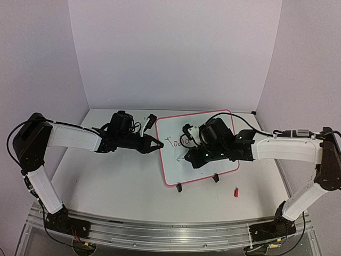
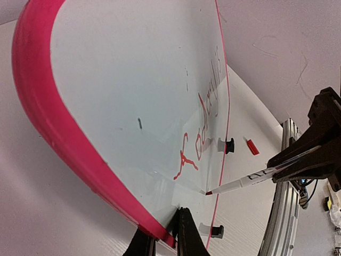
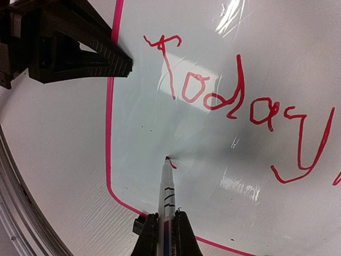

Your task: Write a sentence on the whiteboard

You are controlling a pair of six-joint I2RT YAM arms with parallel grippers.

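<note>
The whiteboard (image 1: 176,172), glossy white with a pink-red frame, stands tilted on a wire stand mid-table. It also shows in the left wrist view (image 2: 133,80) and the right wrist view (image 3: 213,181). The sentence (image 3: 234,101) is in red marker and begins with "Today"; it also shows from above (image 1: 176,141). My left gripper (image 1: 155,144) is shut on the board's left frame edge (image 2: 166,234). My right gripper (image 3: 166,216) is shut on a white marker (image 3: 168,189). The marker's red tip touches the board below "Today", at a short fresh stroke (image 3: 171,162).
A red marker cap (image 1: 235,191) lies on the table in front of the board's right corner. The stand's black feet (image 1: 179,187) sit at the board's near edge. A small black-and-white camera sits on the left gripper. Purple walls close in the back and sides.
</note>
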